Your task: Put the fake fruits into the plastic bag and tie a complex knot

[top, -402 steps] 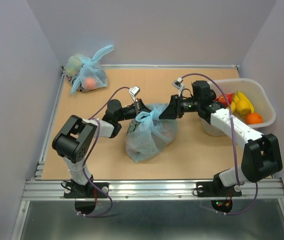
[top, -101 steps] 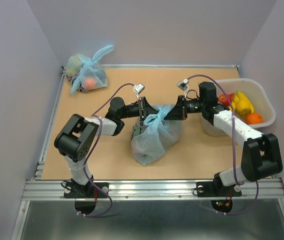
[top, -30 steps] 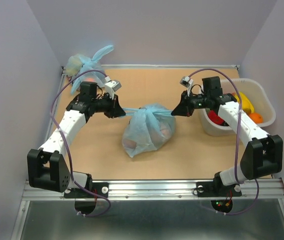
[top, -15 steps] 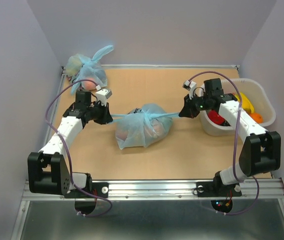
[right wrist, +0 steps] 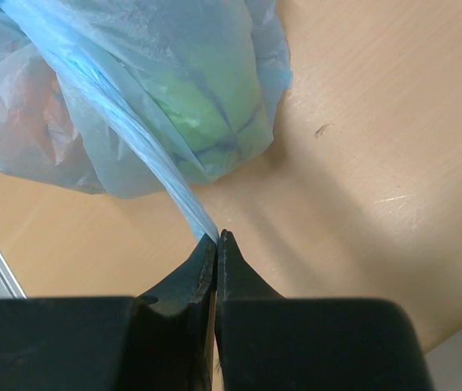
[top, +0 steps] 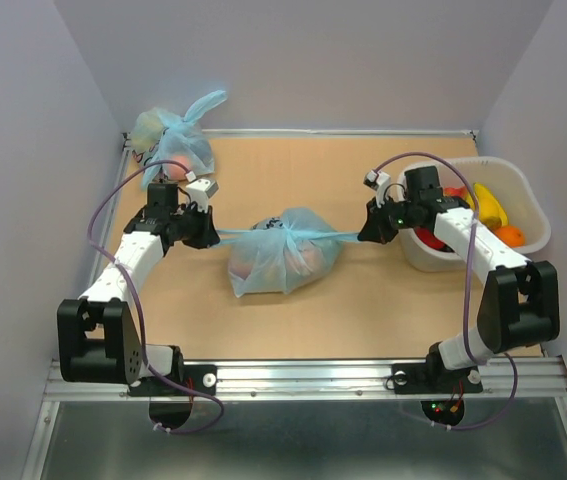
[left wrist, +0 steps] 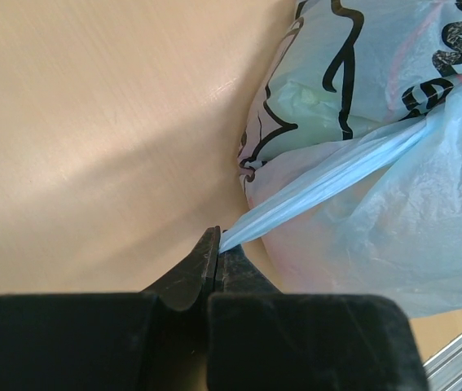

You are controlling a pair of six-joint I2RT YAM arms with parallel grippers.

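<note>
Blue bag [top: 281, 262] centred, bin [top: 425, 258] at R edge

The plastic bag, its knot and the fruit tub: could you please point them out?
plastic bag [top: 273, 268], top view, on its bulging body.
knot [top: 281, 233], top view, on the twisted handles.
fruit tub [top: 498, 163], top view, on its far rim.

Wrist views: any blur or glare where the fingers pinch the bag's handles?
Left wrist: the left fingers are dark and soft-edged up close, the handle strip sharp, a mild glare streak on the table. Right wrist: the right fingers similarly dark, the plastic bag crisp, its shadow soft on the table.
</note>
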